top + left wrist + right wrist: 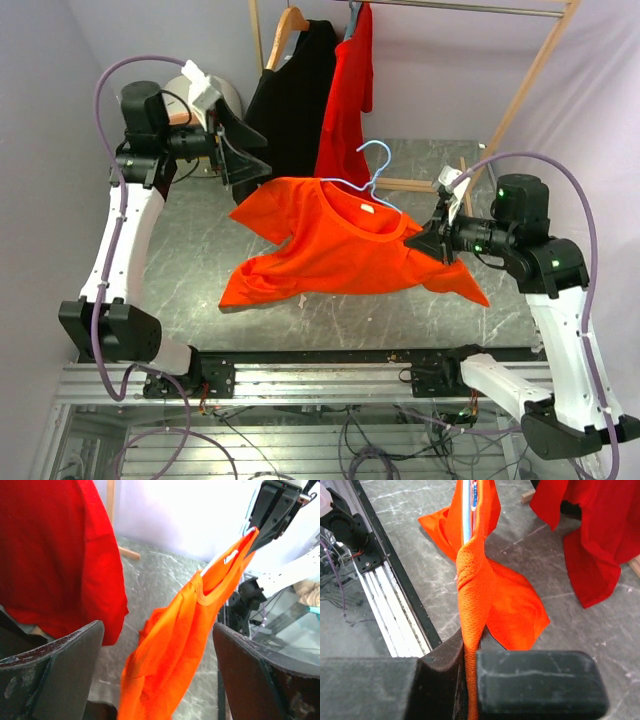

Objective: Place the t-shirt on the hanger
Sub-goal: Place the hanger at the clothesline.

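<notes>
An orange t-shirt [335, 250] is hanging in the air above the middle of the grey bench [190, 300], spreading left to right, roughly parallel to the near edge. The right gripper [428, 238] is reaching in from the bench's right edge and pinching the shoulder on that side, its jaws closed tight on a fold of the mesh cloth. A pale-blue wire hanger [378, 160] is sitting inside the shirt, its hook poking up out of the round neck towards the far edge. Whether the pinch is also catching the wire cannot be told. The opposite shoulder is drooping towards the left edge, with its sleeve sagging low over the surface. The left gripper [250, 158] is hovering just above and behind that drooping shoulder, nearer to it than the other arm. Its jaws are spread wide with nothing between them, and its wrist camera is showing the cloth lying beyond its fingers [65, 665]. The coming move is probably turning on this open gripper coming down onto the loose shoulder just below it. A deeper red shirt [345, 100] and a black garment [295, 100] are hanging from a wooden rack [530, 70] at the far edge.
</notes>
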